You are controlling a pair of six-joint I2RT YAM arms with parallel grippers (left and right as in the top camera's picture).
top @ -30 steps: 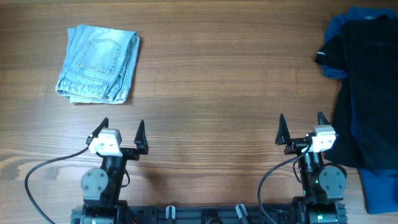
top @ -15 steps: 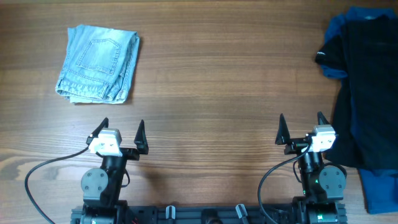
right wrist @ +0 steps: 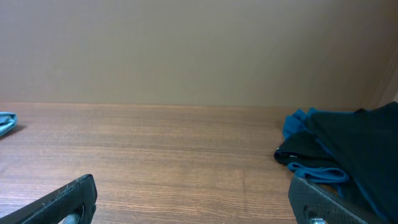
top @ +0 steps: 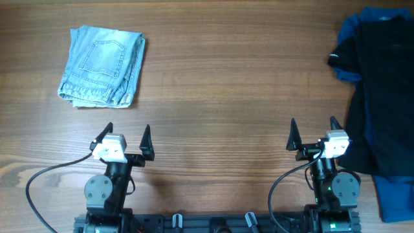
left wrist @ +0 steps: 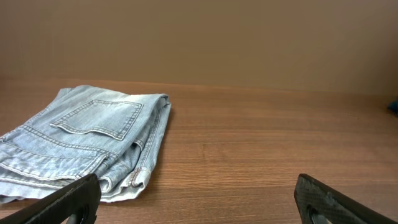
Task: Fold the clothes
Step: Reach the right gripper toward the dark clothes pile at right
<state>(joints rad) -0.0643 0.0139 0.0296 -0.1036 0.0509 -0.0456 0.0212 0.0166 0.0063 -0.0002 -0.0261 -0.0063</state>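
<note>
A heap of black clothes [top: 385,90] with royal-blue fabric [top: 394,197] under it lies at the table's right edge; in the right wrist view the same heap [right wrist: 351,146] shows at the right. A folded light-blue denim piece [top: 102,66] rests at the far left, and it [left wrist: 87,143] fills the left of the left wrist view. My left gripper [top: 127,137] stands open near the front edge, below the denim and apart from it. Also open and holding nothing, my right gripper [top: 313,133] stands just left of the black heap.
Bare wooden table [top: 220,84] stretches between the denim and the dark heap. The arm bases and a black cable [top: 45,178] sit along the front edge.
</note>
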